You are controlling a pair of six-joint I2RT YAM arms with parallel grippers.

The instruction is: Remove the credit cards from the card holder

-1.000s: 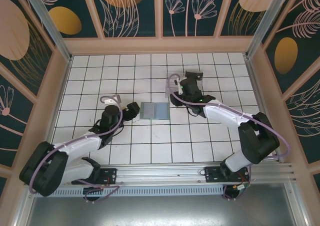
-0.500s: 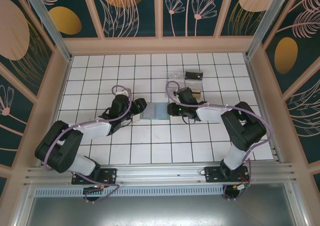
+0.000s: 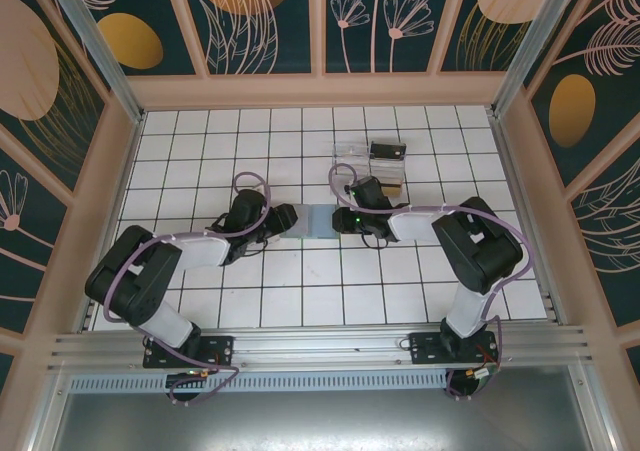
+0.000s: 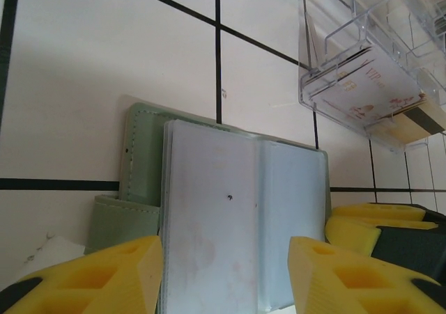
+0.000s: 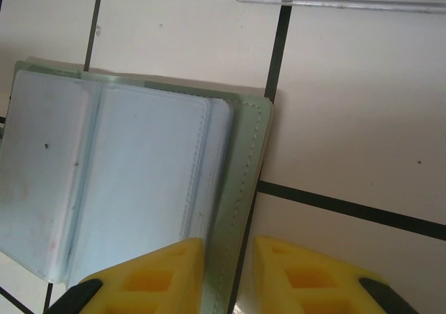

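My left gripper (image 4: 224,267) stands half open astride the near edge of the card holder (image 4: 237,189). My right gripper (image 5: 228,262), nearly closed, straddles its stitched side (whether it grips, I cannot tell) and should pin the cover flat. A second earlier both hung back, the right beside the clear tray (image 3: 352,155).

Left arm: reaches low and rightward from its base, elbow bent. Left hand (image 3: 284,221) slants rightward, yellow fingers (image 4: 104,276) standing well apart.
Right arm: doubled back leftward from its base. Right hand (image 3: 341,220) faces the left hand, close opposite it, fingers (image 5: 306,272) a narrow gap apart.
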